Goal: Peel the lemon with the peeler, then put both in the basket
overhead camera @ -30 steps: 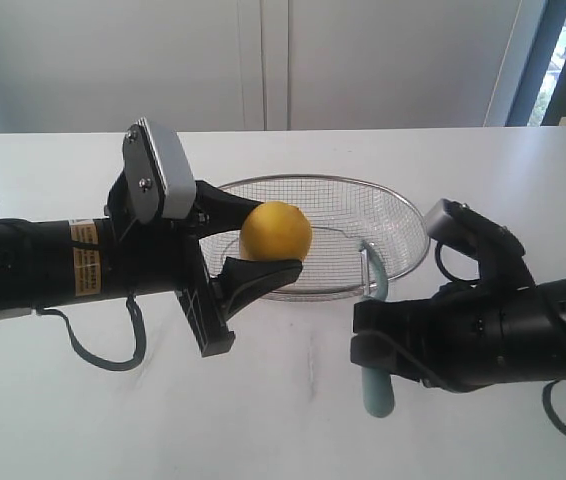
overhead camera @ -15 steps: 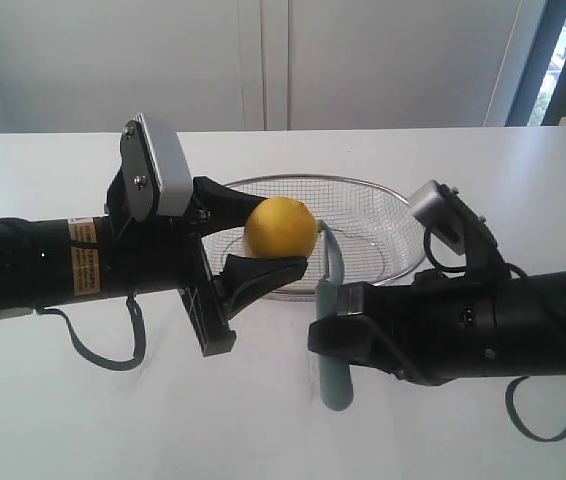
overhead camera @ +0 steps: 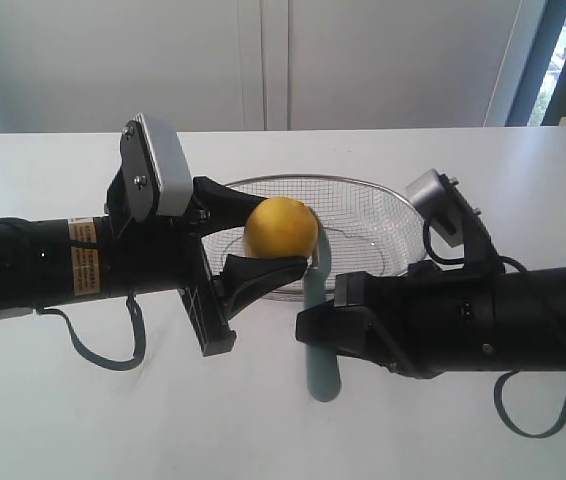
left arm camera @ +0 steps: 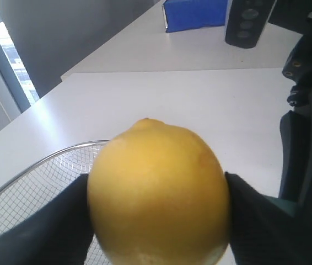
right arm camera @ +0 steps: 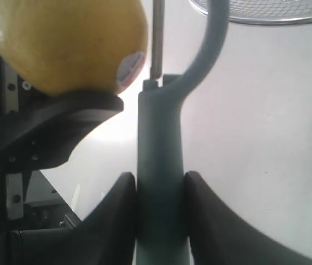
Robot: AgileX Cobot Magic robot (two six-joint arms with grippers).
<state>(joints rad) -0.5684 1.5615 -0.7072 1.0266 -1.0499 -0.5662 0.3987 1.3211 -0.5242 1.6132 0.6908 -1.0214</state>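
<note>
Lemon [overhead camera: 278, 228], exterior: clamped in left hand [overhead camera: 275, 238], above bench [overhead camera: 113, 430], basket [overhead camera: 403, 215] just beyond, free side exposed for peeling.
Left wrist: lemon fills grip.
Right wrist: right hand [right arm camera: 159, 190] pinches peeler [right arm camera: 159, 143] handle; blade just beside lemon (stroke seemingly imminent).

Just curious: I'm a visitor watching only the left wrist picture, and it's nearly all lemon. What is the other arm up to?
Observer: The right gripper is shut on the peeler by its teal handle, head up, next to the lemon.
Operator: Is the blade cutting?
Observer: The right wrist view shows the metal blade just beside the lemon's end; I can't tell whether they touch.
Operator: I see only a bit of basket.
Observer: The exterior view shows the oval basket on the white table, behind the lemon.
</note>
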